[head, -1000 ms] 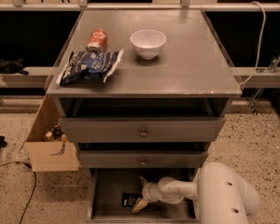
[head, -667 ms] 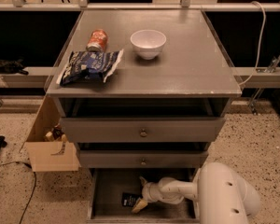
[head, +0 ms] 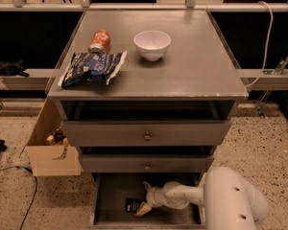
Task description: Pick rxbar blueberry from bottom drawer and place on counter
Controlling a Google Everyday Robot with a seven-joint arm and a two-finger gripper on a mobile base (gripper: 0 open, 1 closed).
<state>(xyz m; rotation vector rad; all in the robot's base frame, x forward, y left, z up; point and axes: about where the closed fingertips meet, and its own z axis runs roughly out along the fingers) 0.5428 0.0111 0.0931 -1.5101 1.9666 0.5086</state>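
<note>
The rxbar blueberry (head: 132,204) is a small, flat, dark navy rectangular wrapper with a faint patch of pale lettering. It lies flat on the plain grey floor of the bottom drawer (head: 110,195), which is pulled open, and sits a little toward the front at the drawer's middle.

The gripper (head: 145,197) is at the bar's 3 o'clock, down inside the drawer. Its two tan-tipped fingers (head: 143,209) are spread apart and hold nothing. The lower tip is right at the bar's right edge; whether they touch is unclear. The cream-white arm (head: 182,194) reaches in from the bulky white robot body (head: 233,200) at 3 o'clock.

At 12 o'clock of the bar are two closed grey drawers with round knobs (head: 147,136) and then the smooth grey-brown counter (head: 197,66). On it stand a white round bowl (head: 152,44), an orange-red can (head: 100,41) lying on its side, and a crinkled blue-and-white snack bag (head: 92,68). An open brown cardboard box (head: 50,152) sits on the speckled floor at the cabinet's 9 o'clock.
</note>
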